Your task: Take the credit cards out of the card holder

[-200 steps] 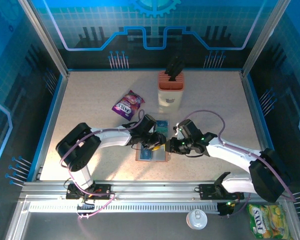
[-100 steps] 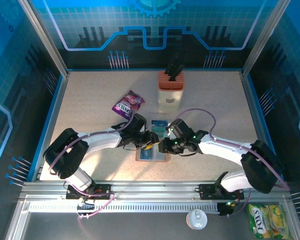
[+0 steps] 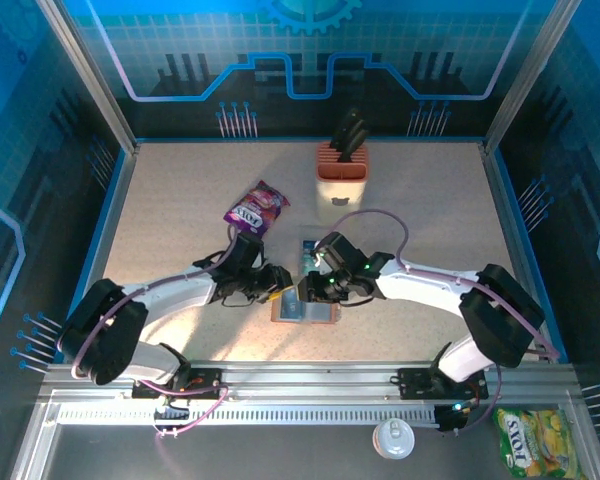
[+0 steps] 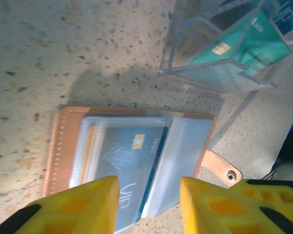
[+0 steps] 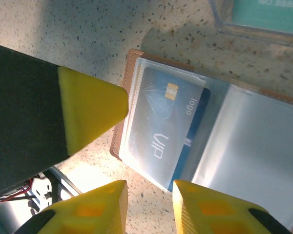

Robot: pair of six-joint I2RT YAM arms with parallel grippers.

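Observation:
The card holder [image 3: 323,316] lies open and flat on the table, brown rim [image 4: 55,146] round clear grey-blue pockets. A blue credit card [image 4: 132,161] marked VIP sits in its left pocket, also in the right wrist view [image 5: 168,124]. My left gripper [image 4: 149,207] hovers part open at the holder's left edge, and its yellow fingers [image 4: 85,204] hold nothing. My right gripper [image 5: 149,209] is part open above the holder's left edge, empty, close to the left gripper's finger [image 5: 88,105]. From above, both grippers [image 3: 273,284] [image 3: 306,290] meet at the holder.
A clear plastic sleeve [image 4: 219,58] holding a teal card with a chip [image 4: 249,46] stands just beyond the holder [image 3: 318,252]. A purple snack packet [image 3: 258,208] lies at back left, a cream-and-orange knife block [image 3: 341,180] behind.
Both arms have swung to the left. The left gripper has pulled back off the holder to its left side, and the right gripper has moved over the holder's left half.

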